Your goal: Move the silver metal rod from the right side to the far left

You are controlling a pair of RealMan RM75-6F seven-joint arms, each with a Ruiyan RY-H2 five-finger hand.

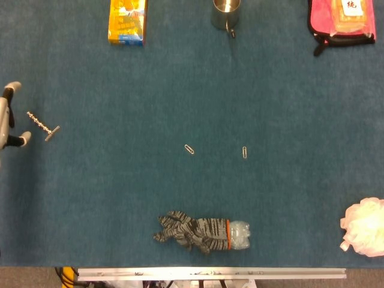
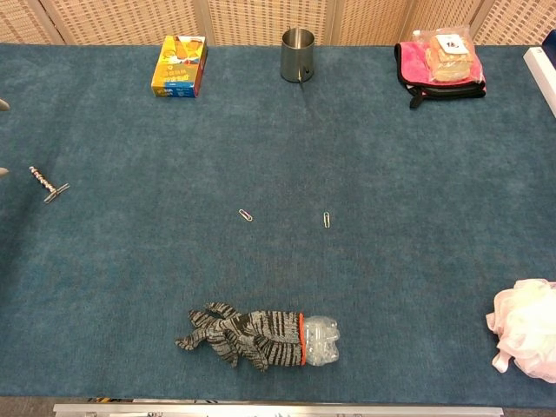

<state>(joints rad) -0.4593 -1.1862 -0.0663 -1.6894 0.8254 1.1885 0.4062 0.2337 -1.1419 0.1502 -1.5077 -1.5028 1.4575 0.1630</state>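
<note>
The silver metal rod (image 1: 42, 125), a thin threaded piece with a short crossbar at one end, lies on the blue cloth near the far left edge; the chest view shows the rod (image 2: 48, 184) at the same spot. My left hand (image 1: 7, 114) shows only at the left border of the head view, fingers spread, just left of the rod and not touching it. In the chest view only its fingertips (image 2: 3, 172) peek in at the border. Nothing is in that hand. My right hand appears in neither view.
An orange box (image 1: 127, 21), a steel cup (image 1: 226, 14) and a pink pouch (image 1: 342, 19) line the far edge. Two paper clips (image 1: 189, 149) lie mid-table. A striped glove over a bottle (image 1: 204, 233) lies near the front, a white puff (image 1: 365, 227) at the right.
</note>
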